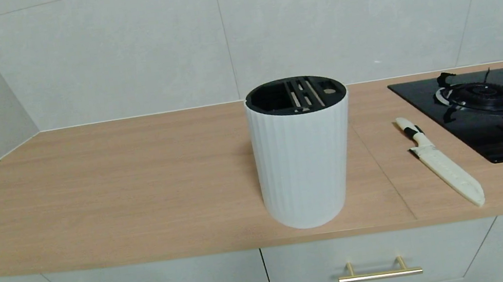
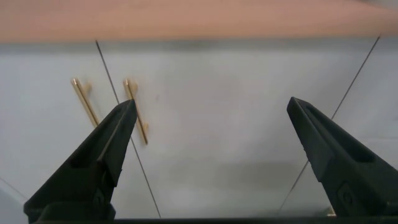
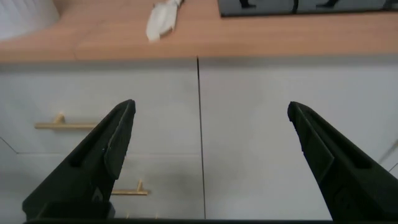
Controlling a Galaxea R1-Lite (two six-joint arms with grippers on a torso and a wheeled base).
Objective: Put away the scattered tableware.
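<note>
Head view: one knife [image 1: 439,161] lies flat on the wooden countertop [image 1: 140,186], to the right of the white ribbed holder [image 1: 303,153] and between the holder and the black gas hob [image 1: 484,113]. It touches neither of them. Its long axis runs from the back wall toward the front edge on a slant. The cream-and-black handle is at the wall end, nearer the holder. The pale blade points to the front edge and away from the holder, and its tip stops just short of that edge.

One holder stands upright near the front of the countertop, with its black slotted insert facing up. There is one hob, at the far right of the holder.

Three gold bar handles [image 1: 379,274] show on the cabinet fronts below. One is horizontal, just under the holder, and two sit side by side well to the holder's left.

The left gripper [image 2: 211,155] hangs below countertop level, facing the cabinet front that carries the pair of handles. Its two dark fingers are spread wide, and bare cabinet door shows between them.

The right gripper [image 3: 208,162] also hangs below the countertop, on the knife's side of the holder. Its fingers are spread wide in the same way, over the seam between two doors. In the right wrist view the blade tip shows above them on the countertop.
</note>
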